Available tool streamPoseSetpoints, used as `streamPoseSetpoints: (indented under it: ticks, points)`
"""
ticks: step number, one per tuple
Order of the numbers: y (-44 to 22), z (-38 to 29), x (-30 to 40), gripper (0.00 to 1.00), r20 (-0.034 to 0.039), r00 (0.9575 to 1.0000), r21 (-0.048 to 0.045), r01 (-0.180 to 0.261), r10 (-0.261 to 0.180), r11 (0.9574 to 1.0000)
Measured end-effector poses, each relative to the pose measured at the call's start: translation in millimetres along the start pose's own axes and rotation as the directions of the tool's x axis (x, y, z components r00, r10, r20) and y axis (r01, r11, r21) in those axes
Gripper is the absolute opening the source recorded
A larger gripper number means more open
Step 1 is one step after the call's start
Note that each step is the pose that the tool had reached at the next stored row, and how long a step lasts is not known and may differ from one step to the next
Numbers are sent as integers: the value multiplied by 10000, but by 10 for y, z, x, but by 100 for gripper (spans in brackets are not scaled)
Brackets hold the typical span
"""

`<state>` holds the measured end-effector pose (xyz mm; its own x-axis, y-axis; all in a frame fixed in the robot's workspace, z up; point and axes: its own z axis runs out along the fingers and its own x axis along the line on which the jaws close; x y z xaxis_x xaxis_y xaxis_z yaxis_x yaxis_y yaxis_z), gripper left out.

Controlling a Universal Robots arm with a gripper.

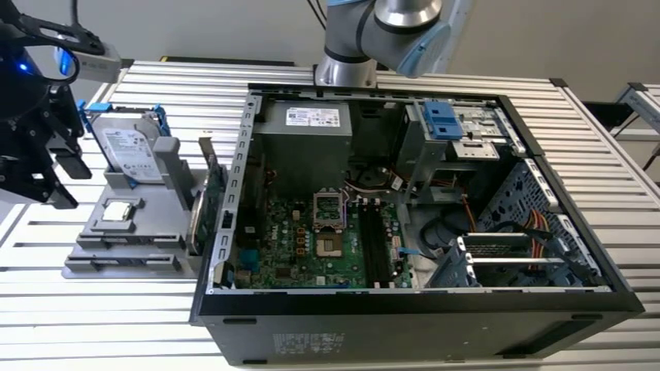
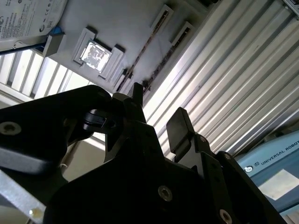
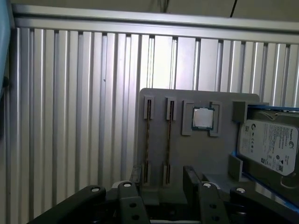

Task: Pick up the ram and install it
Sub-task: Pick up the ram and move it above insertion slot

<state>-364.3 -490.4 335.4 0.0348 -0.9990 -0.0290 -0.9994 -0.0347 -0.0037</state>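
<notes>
The slatted metal worktop (image 1: pixel 103 309) carries an open computer case (image 1: pixel 413 303) lying on its side, with the green motherboard (image 1: pixel 299 239) exposed inside. The arm (image 1: pixel 392 23) rises behind the case. On the exterior view's left of the case sits a grey holder (image 1: pixel 124 232). A large green card (image 1: pixel 209 205) stands upright at the holder's case side, and a silver hard drive (image 1: pixel 129 154) in a blue-tabbed frame leans at its back.

The black jaws hang at the exterior view's far left, near the holder and just beside the hard drive. In both wrist views they stand apart with nothing between them, and one of their fingers (image 3: pixel 127 193) shows in front of the holder.

The ram (image 3: pixel 148 140) stands on edge in a narrow slot of the holder. A second stick (image 3: pixel 168 140) is parallel just beside it. A small square processor (image 3: pixel 203 117) lies in a recess between the sticks and the hard drive.
</notes>
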Motion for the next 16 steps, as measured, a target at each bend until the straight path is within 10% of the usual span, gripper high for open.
streamPoseSetpoints:
  ticks: [16]
  points:
    - [0,52,1,100,0,10000,0,0,0,10000]
